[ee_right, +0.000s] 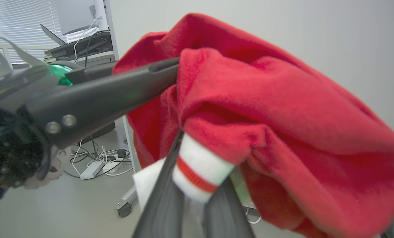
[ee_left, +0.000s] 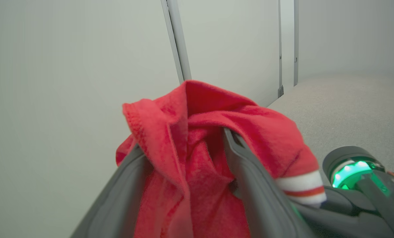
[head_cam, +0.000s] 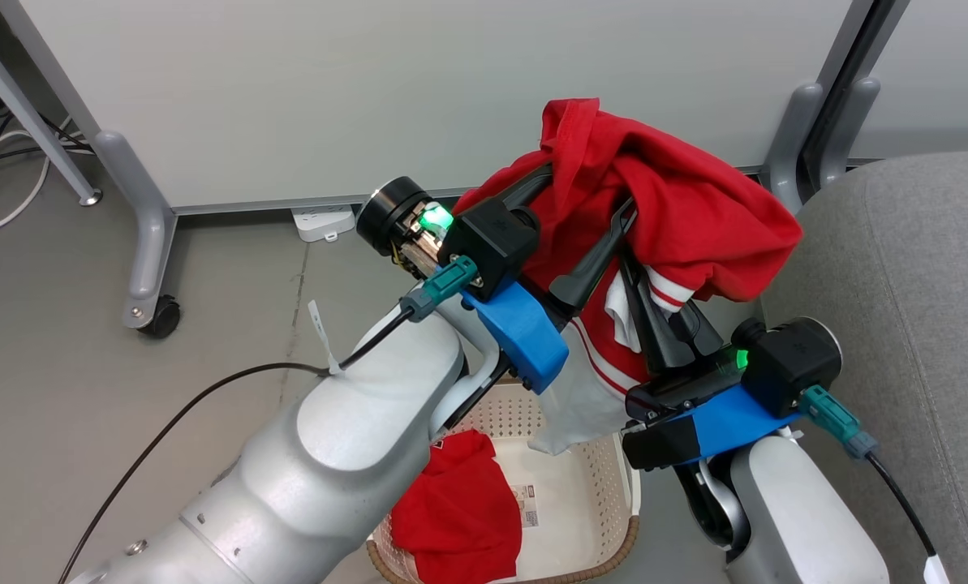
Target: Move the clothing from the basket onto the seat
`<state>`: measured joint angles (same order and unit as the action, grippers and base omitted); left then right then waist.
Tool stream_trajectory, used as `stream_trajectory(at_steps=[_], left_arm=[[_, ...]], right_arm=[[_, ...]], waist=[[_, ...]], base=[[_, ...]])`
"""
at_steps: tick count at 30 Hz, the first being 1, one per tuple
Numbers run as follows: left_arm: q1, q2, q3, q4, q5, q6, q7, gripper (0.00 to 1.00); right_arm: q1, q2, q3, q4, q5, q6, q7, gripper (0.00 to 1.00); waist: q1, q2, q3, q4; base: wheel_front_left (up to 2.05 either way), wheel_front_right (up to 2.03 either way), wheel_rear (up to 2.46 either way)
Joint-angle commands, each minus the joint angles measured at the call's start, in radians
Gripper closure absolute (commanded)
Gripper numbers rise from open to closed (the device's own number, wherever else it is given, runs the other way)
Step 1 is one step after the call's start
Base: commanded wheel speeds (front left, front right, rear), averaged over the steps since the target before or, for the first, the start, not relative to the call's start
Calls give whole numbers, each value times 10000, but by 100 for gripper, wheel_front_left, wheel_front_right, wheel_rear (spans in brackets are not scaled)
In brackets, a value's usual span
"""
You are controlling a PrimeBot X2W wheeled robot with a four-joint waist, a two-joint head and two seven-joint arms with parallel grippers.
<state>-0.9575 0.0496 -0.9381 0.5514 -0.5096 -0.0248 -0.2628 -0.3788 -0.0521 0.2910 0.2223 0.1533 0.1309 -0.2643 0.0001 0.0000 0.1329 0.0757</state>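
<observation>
The red garment (head_cam: 694,203) was held up in the air, above the basket (head_cam: 625,487) in the head view and just left of the grey seat (head_cam: 897,284); I could not tell if it touched the seat. The left gripper (head_cam: 589,191) stood wide, with both fingers spread and pushed up under the cloth. The garment was draped over them and not pinched. The right gripper (head_cam: 634,284) was narrow and clamped on the same garment just beside the striped cuff (head_cam: 666,294). A white cloth piece (head_cam: 581,397) hung down from the garment over the basket's far rim.

The head view added the second garment (head_cam: 459,503), crumpled in the left part of the basket, with the paper label (head_cam: 527,503) just beside it on the bare bottom. It also showed a partition leg with a caster (head_cam: 159,316) on the floor at left.

In the left wrist view the left gripper (ee_left: 180,145) had red cloth bunched between its parted fingers and folded over the right one. The cuff (ee_left: 302,190) lay against the right gripper's body by its green light (ee_left: 348,172), and the seat top (ee_left: 348,109) was behind.

In the right wrist view the right gripper (ee_right: 192,178) had its fingers close together at the cuff (ee_right: 200,172). One finger of the left gripper (ee_right: 117,92) crossed in from the left into the cloth. It also added a desk with a monitor (ee_right: 81,19) and a power strip (ee_right: 91,168) among cables on the floor.
</observation>
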Motion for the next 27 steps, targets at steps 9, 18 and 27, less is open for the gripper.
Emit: stream_trajectory(at_steps=[9, 18, 27], left_arm=[[-9, 18, 106, 226, 153, 11, -31, 0], [169, 20, 97, 398, 241, -103, -31, 0], [1, 21, -217, 438, 207, -101, -31, 0]], right_arm=[[-154, 28, -143, -125, 29, -3, -2, 100], [-10, 22, -577, -202, -66, -3, -2, 100], [-273, -92, -1272, -394, -75, -3, -2, 100]], waist=[[-1, 0, 173, -267], [-1, 0, 391, -746], [-1, 0, 884, -1515]], base=[[0, 0, 0], [0, 0, 0], [0, 0, 0]])
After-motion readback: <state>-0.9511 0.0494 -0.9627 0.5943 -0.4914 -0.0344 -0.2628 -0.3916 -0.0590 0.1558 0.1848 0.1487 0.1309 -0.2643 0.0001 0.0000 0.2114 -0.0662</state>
